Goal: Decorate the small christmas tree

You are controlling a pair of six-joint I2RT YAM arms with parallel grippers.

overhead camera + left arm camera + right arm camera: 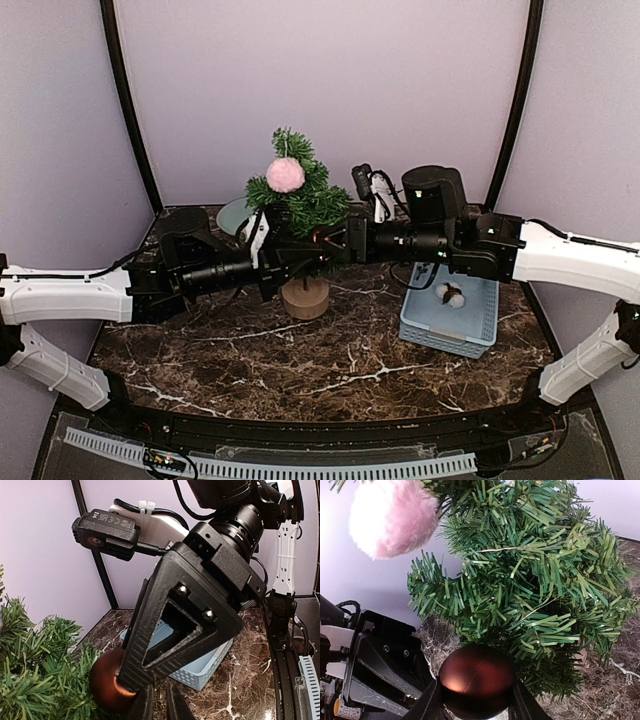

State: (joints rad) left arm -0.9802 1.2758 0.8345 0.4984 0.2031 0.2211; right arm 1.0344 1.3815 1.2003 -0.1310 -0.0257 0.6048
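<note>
The small christmas tree (300,195) stands mid-table on a round wooden stump (305,297); a fluffy pink pom-pom (285,175) hangs near its top. My right gripper (335,240) is shut on a dark red ball (477,680), held against the lower branches (545,595) on the tree's right side. My left gripper (305,245) faces it from the left. In the left wrist view the left gripper (157,700) has its fingers a narrow slit apart just below the right gripper's jaw, beside the ball (105,680). A thin gold thread shows in that slit.
A light blue perforated basket (450,315) sits right of the tree with a white fluffy ornament (452,294) inside. A pale round dish (235,215) lies behind the tree on the left. Purple walls close in the back and sides.
</note>
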